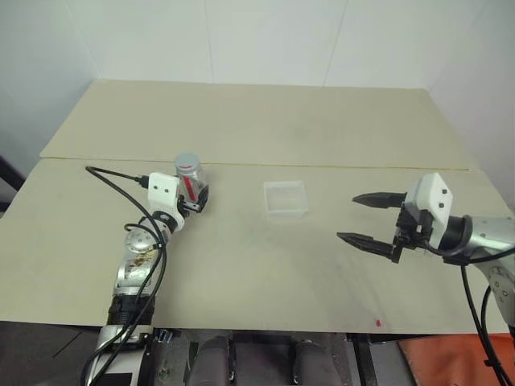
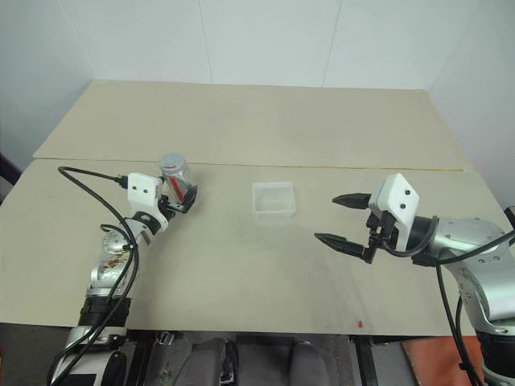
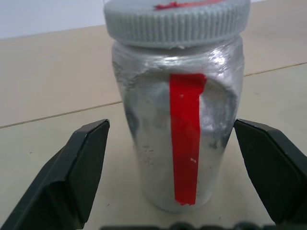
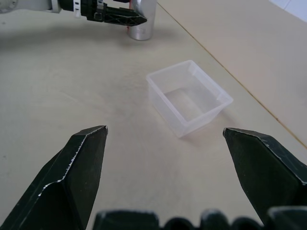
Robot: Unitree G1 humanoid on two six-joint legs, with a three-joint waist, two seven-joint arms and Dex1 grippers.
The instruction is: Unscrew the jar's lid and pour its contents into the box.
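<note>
A: Where's the jar (image 3: 180,124) rn?
B: Upright on the worktop (image 1: 265,265), left side, just in front of the seam between the two boards. Lid (image 3: 177,21) on it, grey, ribbed edge, bit of red on top. Red stripe runs down the side facing the left wrist cam.

A: Left tool (image 1: 195,198)?
B: Released, spread wide. One black finger (image 3: 72,177) on each side of the jar, gap visible both sides in the wrist view, so around it but not touching. Level w/ the lower half of the jar.

A: Contents?
B: Can't tell, jar wall is cloudy/silvery inside.

A: Box (image 1: 285,198)?
B: Clear plastic, sits mid-worktop, to the right of the jar & apart from it. Open side up, looks empty. Slightly skewed to the board seam.

A: Right tool (image 1: 368,218)?
B: Also released, fingers far apart, grasping nothing. Held above the worktop at the right, tips pointing left toward the box, well apart from it. Its wrist cam looks past the box to the jar & left tool beyond.

A: Anything else?
B: Tiny red speck (image 1: 378,323) near the front edge, right side.
</note>
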